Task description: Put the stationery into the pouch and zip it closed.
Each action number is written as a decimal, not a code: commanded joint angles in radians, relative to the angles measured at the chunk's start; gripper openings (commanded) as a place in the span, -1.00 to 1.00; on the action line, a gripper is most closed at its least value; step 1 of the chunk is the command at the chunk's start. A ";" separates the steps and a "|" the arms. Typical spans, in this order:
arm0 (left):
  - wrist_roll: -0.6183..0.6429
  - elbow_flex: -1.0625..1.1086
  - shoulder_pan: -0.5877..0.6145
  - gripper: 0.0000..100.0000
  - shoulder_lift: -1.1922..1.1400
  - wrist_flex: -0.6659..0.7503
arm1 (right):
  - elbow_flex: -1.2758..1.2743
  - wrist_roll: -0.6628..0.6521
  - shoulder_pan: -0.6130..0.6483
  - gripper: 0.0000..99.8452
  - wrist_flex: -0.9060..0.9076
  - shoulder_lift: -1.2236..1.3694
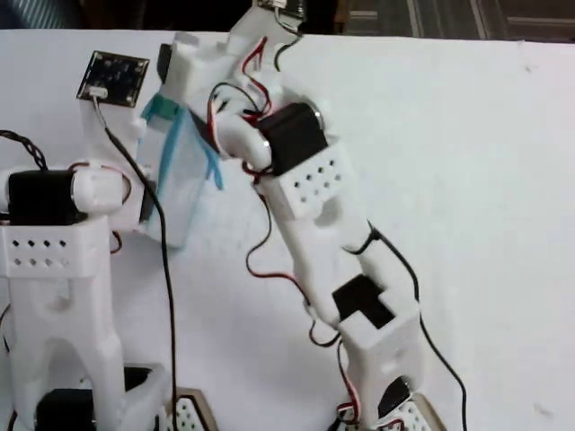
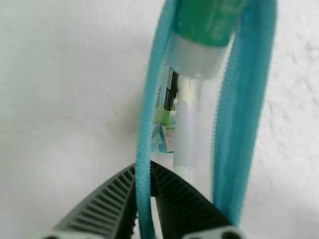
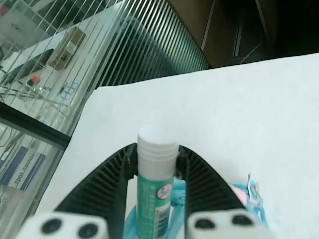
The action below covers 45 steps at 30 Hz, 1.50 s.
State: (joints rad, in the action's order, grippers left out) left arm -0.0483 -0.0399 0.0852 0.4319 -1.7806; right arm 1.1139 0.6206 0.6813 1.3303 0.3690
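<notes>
My right gripper (image 3: pixel 157 149) is pressed onto the glue stick (image 3: pixel 155 191), a smooth green cylinder with a white cap. Its long axis lines up with the mouth of the pouch (image 1: pixel 180 175), cap end leading, just between the two teal zipper edges (image 2: pixel 144 99). My left gripper (image 2: pixel 143 169) pinches one of those ribbed edges, so the mouth gapes. The pouch is soft, clear plastic, propped over the white table (image 1: pixel 467 180), and a thin black pen (image 2: pixel 171 89) lies inside.

Bright, even light washes out the white table (image 1: pixel 503 180); shadows on it are faint and soft-edged; beyond it, darkness.
</notes>
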 commanded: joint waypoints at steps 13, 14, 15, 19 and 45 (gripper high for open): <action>0.003 -0.008 0.007 -0.96 -0.001 -0.003 | 0.015 -0.046 0.074 -0.96 0.176 -0.027; 0.003 -0.008 0.007 -0.96 -0.001 -0.003 | 0.017 -0.046 0.076 -0.95 0.176 -0.033; 0.003 -0.008 0.007 -0.96 -0.001 -0.003 | 0.017 -0.046 0.076 -0.91 0.176 -0.044; 0.005 -0.008 0.007 -0.96 -0.001 -0.003 | 0.015 -0.044 0.091 -0.64 0.176 -0.071; 0.003 -0.006 0.065 -0.96 -0.002 0.000 | -0.012 -0.150 -0.110 -0.51 0.344 -0.059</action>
State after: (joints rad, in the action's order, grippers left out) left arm -0.0468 -0.0399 0.1419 0.4319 -1.7837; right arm 1.1078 0.5623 0.5785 1.6187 0.3291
